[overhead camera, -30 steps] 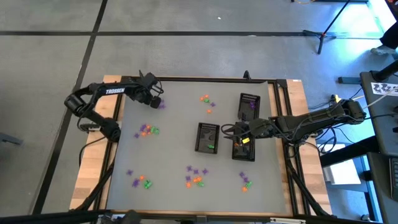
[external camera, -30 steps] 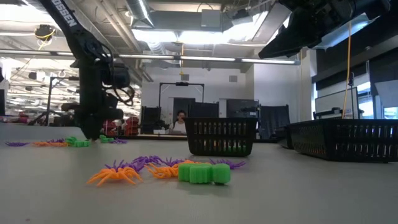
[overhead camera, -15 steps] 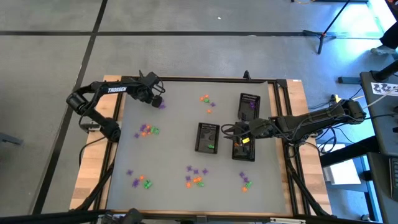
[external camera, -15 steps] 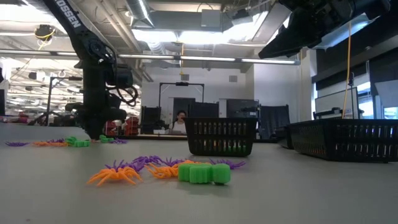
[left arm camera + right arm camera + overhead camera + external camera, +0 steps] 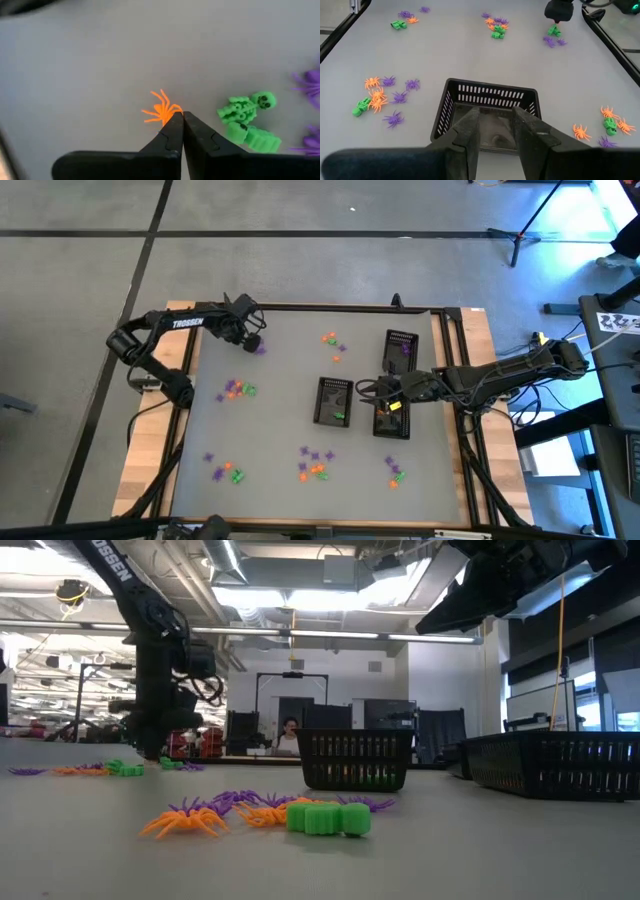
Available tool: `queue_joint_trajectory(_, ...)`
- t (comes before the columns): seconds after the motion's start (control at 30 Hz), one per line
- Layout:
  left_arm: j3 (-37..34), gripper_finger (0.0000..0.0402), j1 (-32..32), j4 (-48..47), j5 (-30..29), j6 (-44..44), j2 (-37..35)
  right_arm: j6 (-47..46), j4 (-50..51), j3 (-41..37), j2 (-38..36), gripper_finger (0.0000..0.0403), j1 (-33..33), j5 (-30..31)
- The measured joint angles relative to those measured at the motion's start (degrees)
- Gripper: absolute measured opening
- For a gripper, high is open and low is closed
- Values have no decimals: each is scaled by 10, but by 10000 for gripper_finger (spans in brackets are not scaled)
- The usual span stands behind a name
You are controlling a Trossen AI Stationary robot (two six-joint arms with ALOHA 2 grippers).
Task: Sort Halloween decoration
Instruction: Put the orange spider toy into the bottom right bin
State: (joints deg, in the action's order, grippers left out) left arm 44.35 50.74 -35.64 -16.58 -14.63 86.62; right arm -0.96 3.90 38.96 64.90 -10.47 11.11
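Since the earlier frame, the left pincer (image 5: 179,122) has pressed together, pinching the orange spider (image 5: 161,109) at its tips on the worktop (image 5: 90,60). A green skeleton (image 5: 246,109) lies just beside the pincer, untouched. Judged result: the spider is secured and ready to lift toward a basket. The right pincer (image 5: 495,131) hovers half spread over a black mesh basket (image 5: 488,111), holding nothing.
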Motion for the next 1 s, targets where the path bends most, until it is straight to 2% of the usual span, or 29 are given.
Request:
queue_joint_trajectory(0.2,51,0,-44,-40,-24,-3,-21,0,0,0,0,111,0,0)
queue_joint_trajectory(0.43,99,0,-147,-39,-16,-18,-58,1,0,0,0,111,0,2)
queue_joint_trajectory(0.53,111,0,-202,4,21,-8,-70,13,-19,0,6,111,0,31)
queue_joint_trajectory(0.67,112,0,-270,106,108,31,-78,22,-46,0,23,111,6,64)
queue_joint_trajectory(0.8,112,0,-336,181,177,62,-77,26,-79,-1,43,111,28,13)
queue_joint_trajectory(1.0,112,0,-417,258,194,78,-75,63,-168,-1,80,111,71,-81)
